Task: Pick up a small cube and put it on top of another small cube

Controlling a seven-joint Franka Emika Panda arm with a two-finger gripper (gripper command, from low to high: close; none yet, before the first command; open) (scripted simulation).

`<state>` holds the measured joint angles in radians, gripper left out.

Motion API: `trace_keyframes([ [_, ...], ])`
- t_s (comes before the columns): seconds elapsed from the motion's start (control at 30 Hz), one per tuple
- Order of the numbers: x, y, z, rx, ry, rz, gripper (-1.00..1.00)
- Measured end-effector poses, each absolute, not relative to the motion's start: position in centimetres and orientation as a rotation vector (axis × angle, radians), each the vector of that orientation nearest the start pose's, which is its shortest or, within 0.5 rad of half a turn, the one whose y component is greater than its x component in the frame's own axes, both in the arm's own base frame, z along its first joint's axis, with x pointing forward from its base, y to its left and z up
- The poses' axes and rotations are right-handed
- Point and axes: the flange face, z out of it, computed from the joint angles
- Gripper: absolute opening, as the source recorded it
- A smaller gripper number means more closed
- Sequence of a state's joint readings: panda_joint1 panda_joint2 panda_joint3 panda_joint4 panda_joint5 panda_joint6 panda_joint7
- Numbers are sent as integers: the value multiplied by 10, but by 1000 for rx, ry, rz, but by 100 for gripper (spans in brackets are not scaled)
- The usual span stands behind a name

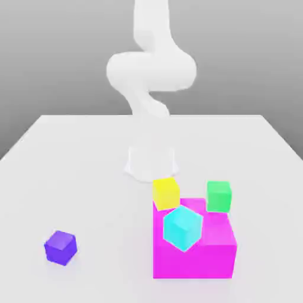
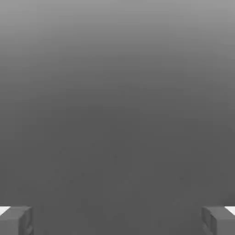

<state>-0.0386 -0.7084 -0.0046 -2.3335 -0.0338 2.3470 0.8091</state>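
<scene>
The blue cube (image 1: 61, 248) sits on the worktop (image 1: 106, 207), near, at the exterior view's left, apart from the magenta block (image 1: 193, 261). The end effector (image 2: 117, 221) is spread and empty; picking seems the step in hand, calling for a move over that cube.

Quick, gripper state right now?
Gripper: open, fingers wide apart, holding nothing.

Plain purple-blue is seen on the small cube (image 1: 61, 247), magenta on the block (image 1: 193, 260). Yellow (image 1: 166, 193), green (image 1: 219, 196) and cyan (image 1: 183, 228) are each borne by one further cube. White is shown by the arm (image 1: 151, 71), off-white by the table (image 1: 89, 177).
</scene>
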Motion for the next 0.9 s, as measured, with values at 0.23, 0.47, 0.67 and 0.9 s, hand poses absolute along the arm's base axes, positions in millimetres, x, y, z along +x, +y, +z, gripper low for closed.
trace_keyframes([
  [0.23, 443, -84, 524, -2641, 1336, -749, 0],
  [0.47, 445, -153, 377, -2703, 1524, -453, 0],
  [0.67, 402, -201, 256, -2669, 1673, -166, 0],
  [0.9, 373, -206, 156, -2637, 1705, -3, 0],
])
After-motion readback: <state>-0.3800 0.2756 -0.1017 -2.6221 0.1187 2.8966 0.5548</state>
